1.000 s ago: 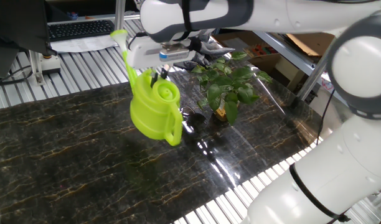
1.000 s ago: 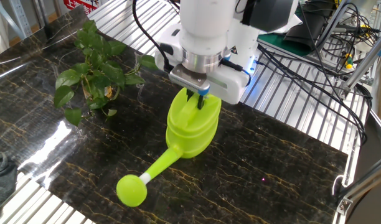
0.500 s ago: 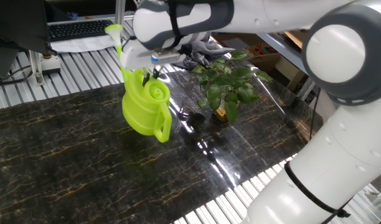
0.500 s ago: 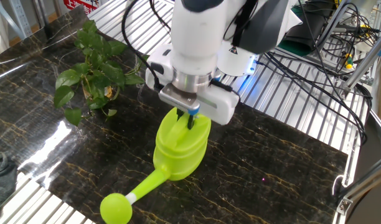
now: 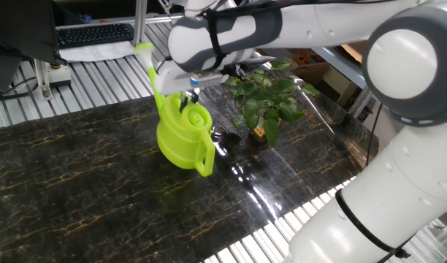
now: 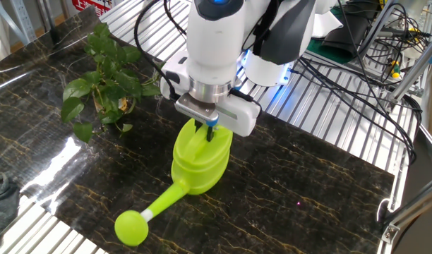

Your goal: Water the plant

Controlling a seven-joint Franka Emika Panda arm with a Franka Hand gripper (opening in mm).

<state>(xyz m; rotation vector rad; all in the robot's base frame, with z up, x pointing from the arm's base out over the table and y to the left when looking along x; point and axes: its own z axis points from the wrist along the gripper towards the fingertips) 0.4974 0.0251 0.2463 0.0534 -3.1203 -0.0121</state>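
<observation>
In your first fixed view, start at the left: a keyboard (image 5: 94, 33) sits on the ribbed metal bench behind the dark marble table (image 5: 70, 183). Moving right, you meet the lime-green watering can (image 5: 181, 135), its body low over the marble; you cannot tell whether it touches. The spout rises up and to the left, and the loop handle faces the camera. The gripper (image 5: 188, 97) comes down onto the top of the can, fingers clamped on the can's upper handle. Just to the right of the can stands the plant (image 5: 269, 98), broad dark green leaves on thin stems, with a yellow-orange tag (image 5: 260, 134) at its base; can and plant sit near each other but apart.

In your other fixed view the order flips. The plant (image 6: 103, 77) is at the left on the marble. Right of it, the gripper (image 6: 205, 130) grips the can (image 6: 199, 159) from above, and the spout with its round rose (image 6: 131, 227) points down-left toward the table's near edge. Cables (image 6: 375, 35) crowd the far right.
</observation>
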